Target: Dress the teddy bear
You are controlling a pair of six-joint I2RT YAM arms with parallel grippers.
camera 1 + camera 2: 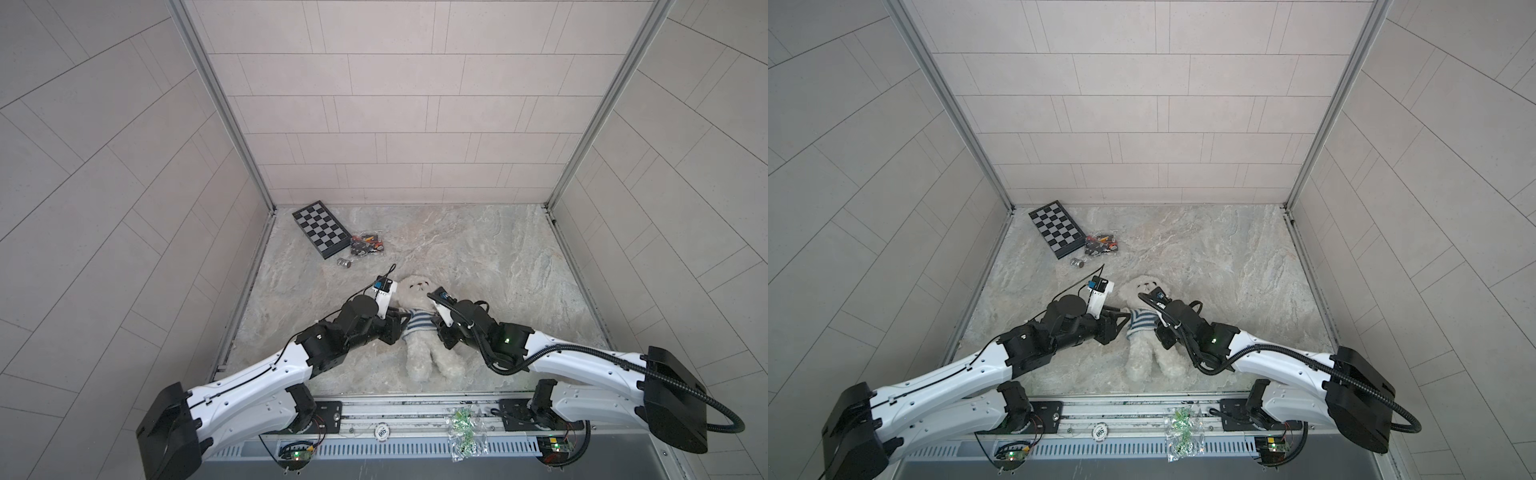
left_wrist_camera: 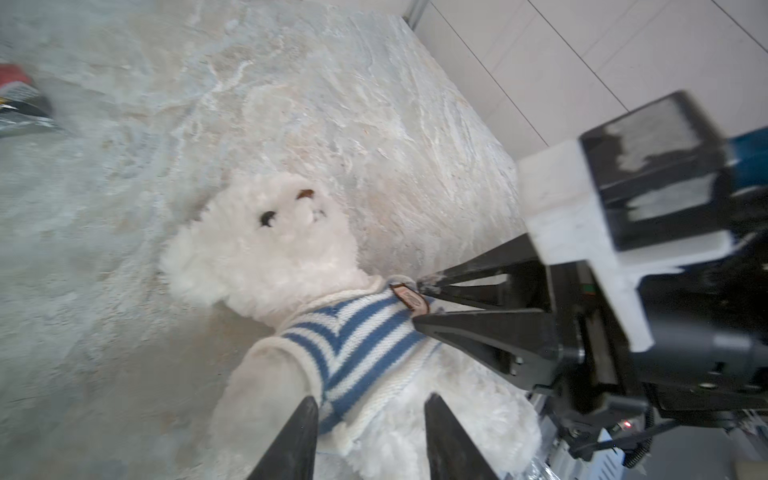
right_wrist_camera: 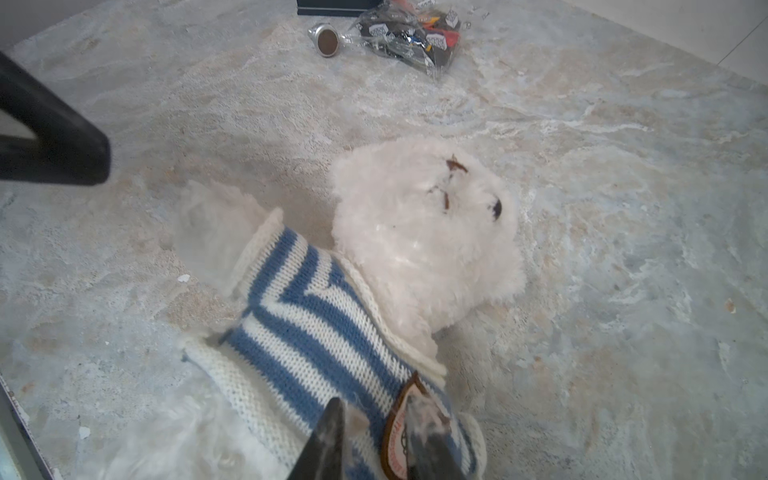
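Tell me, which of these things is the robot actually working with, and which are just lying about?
In the job: teddy bear; blue-and-white striped shirt on its body; left gripper and right gripper at the shirt.
Lying about: chessboard; clear bag of small parts; small metal cylinder; bag of green pieces on the front rail.

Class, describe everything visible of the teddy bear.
The teddy bear is fluffy white plush with dark eyes and nose. It lies on its back on the marbled table, head away from the robot, legs splayed. A blue-and-white striped knit shirt with a badge covers its torso. The left end effector and right end effector stand open at its sides.
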